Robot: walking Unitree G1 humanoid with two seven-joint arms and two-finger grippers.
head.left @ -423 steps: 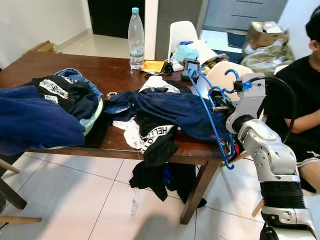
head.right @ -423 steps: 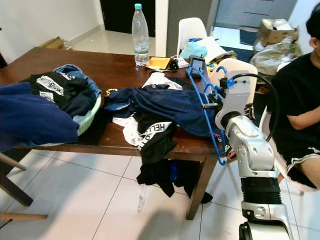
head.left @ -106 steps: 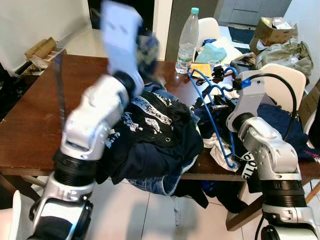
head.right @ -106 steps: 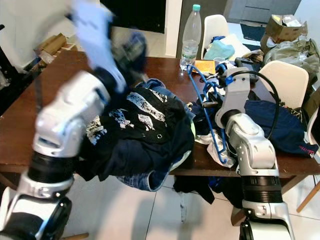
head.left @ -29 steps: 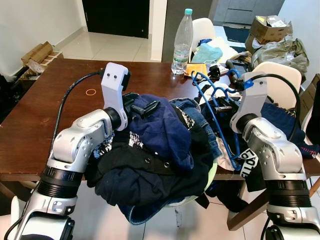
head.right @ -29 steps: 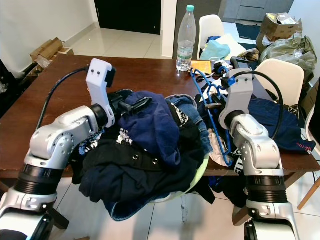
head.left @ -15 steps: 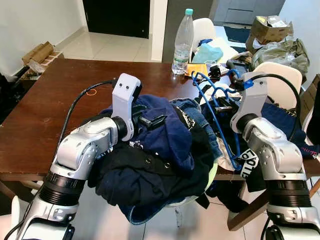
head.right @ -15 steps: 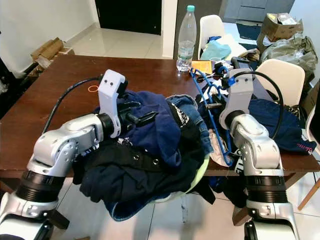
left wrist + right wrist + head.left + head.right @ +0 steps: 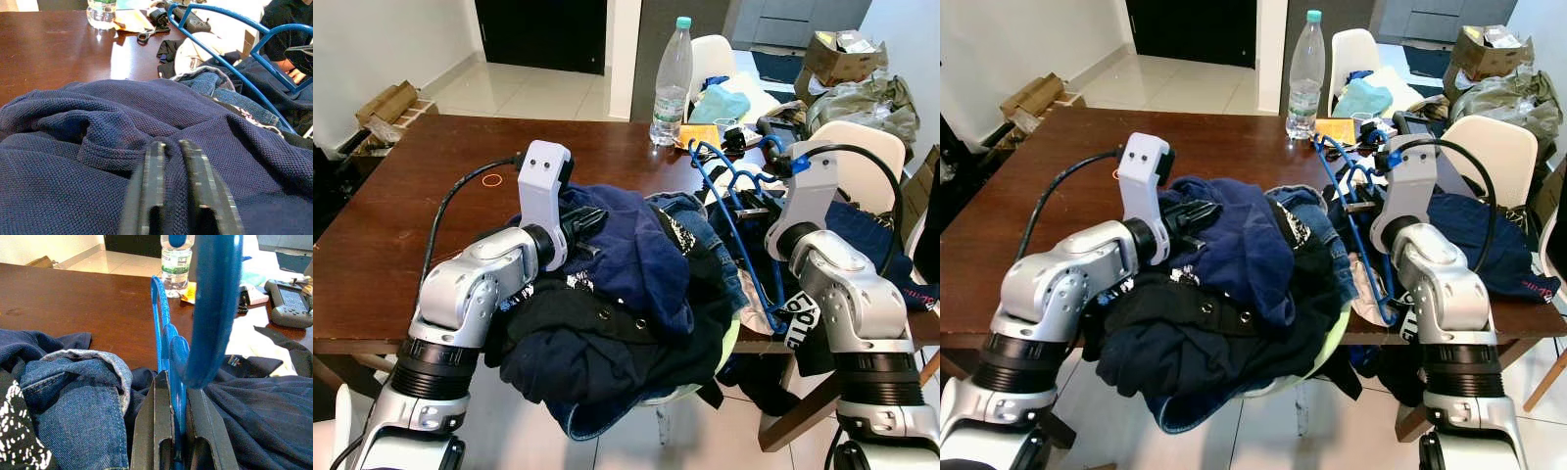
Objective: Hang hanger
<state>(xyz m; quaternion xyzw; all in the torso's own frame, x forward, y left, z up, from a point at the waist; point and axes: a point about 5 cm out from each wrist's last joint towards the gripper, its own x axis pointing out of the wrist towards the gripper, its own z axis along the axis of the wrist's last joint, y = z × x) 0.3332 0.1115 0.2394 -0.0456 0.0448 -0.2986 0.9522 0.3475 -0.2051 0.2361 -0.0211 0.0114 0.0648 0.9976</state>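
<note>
Your right tool (image 9: 177,450) clamps the blue hanger (image 9: 736,230); your left tool (image 9: 177,196) pinches the navy knit garment (image 9: 146,132) near the tabletop's (image 9: 411,196) front edge, so thread it next.

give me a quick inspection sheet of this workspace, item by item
surface: brown wooden table, far left part bare.
job's things: blue hanger held over the table's right side.
clutter: heap of dark clothes with jeans; water bottle; orange packet; handheld controller.
grippers: left gripper pinching a fold of the navy knit garment; right gripper shut on the hanger.
cables: black cable on each forearm.
surroundings: white chairs, cardboard boxes, tiled floor, dark doorway.
</note>
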